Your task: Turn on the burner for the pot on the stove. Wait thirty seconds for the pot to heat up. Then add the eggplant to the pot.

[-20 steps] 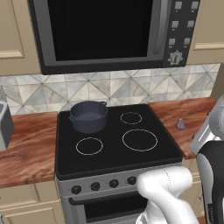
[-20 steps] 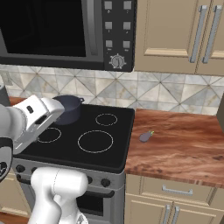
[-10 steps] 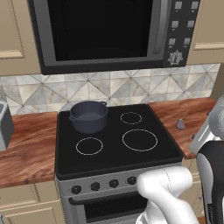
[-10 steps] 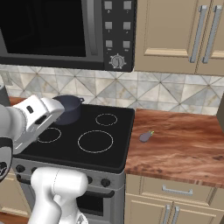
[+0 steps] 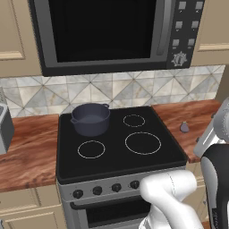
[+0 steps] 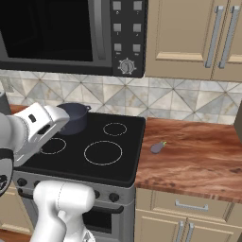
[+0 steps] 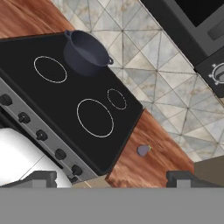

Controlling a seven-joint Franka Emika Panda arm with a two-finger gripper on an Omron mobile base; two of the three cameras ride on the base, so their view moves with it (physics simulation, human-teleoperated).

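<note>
Pot [image 5: 91, 118] sits on the stove [image 5: 117, 154] back-left ring, nothing visible inside it. Eggplant [image 6: 157, 147] lies on the wood counter [image 6: 198, 151] just right of the stove, well apart from the pot. Microwave [image 5: 112, 31] hangs above. Knob row [image 7: 41, 135] along the stove front. Left base view adds a grey appliance [image 5: 5, 129] at the far left edge; right base view adds upper cabinets [image 6: 194, 38]. Gripper [image 7: 111, 178] open, holding nothing, up above the stove's front edge.
</note>
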